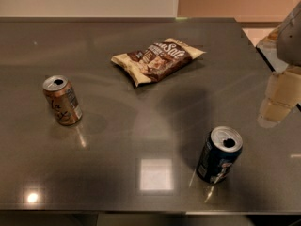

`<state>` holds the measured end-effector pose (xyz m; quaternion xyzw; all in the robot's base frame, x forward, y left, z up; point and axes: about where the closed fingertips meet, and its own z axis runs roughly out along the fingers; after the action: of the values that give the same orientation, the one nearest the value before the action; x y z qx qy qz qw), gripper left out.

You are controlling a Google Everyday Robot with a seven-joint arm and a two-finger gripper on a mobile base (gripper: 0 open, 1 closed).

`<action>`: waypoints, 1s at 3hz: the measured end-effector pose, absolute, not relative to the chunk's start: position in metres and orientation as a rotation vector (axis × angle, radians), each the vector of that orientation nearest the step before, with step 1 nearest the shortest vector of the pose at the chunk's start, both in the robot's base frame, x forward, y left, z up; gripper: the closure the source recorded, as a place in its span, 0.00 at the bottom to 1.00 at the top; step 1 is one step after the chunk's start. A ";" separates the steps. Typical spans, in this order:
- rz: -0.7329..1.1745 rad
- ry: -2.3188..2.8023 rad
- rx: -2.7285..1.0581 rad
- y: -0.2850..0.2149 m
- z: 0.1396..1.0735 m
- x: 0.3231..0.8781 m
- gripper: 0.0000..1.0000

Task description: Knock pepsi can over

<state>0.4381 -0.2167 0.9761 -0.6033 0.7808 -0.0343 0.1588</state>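
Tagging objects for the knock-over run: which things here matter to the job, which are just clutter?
Job: pepsi can, upright near the front edge; gripper, at the right edge, apart from it.
Lying about: gold-brown can, chip bag, both on the table.

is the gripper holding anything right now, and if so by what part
Nothing is held: the gripper hangs at the right edge of the view, apart from the upright pepsi can.

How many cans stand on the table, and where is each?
2. The gold-brown can stands on the left of the table; the pepsi can stands front right. The claw hangs at the right edge, beyond the pepsi can. No others seem hidden.
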 end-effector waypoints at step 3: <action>0.162 2.147 -1.660 -0.228 0.971 0.424 0.00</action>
<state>0.4243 -0.2279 0.9710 -0.5971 0.7721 0.0583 0.2099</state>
